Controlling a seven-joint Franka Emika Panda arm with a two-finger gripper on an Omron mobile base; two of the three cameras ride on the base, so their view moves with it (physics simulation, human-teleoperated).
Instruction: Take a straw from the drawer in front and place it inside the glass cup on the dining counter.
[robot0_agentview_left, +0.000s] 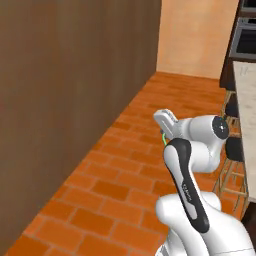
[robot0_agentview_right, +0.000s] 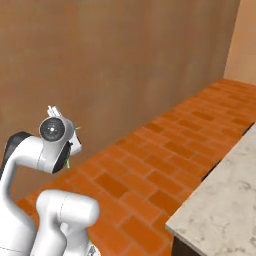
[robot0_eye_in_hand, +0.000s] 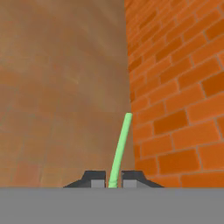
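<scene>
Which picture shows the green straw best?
The hand view. There the straw sticks up long and clear from the shut gripper. In the left base view and the right base view just a thin green sliver peeks out beside the arm.

Big plain brown wood-grain wall (robot0_agentview_left: 75, 85) fills the left side, running far back. Floor (robot0_agentview_left: 125, 175) is orange-red brick tile, laid in staggered rows, from near to far. Far end: pale peach wall (robot0_agentview_left: 197, 35). Far right: dark cabinet with a built-in oven (robot0_agentview_left: 245, 35). Near right: dark stools (robot0_agentview_left: 234, 150) on thin wooden legs. Light is flat and even, no hard shadows. Hand view: same brown wall meeting the brick floor.
</scene>
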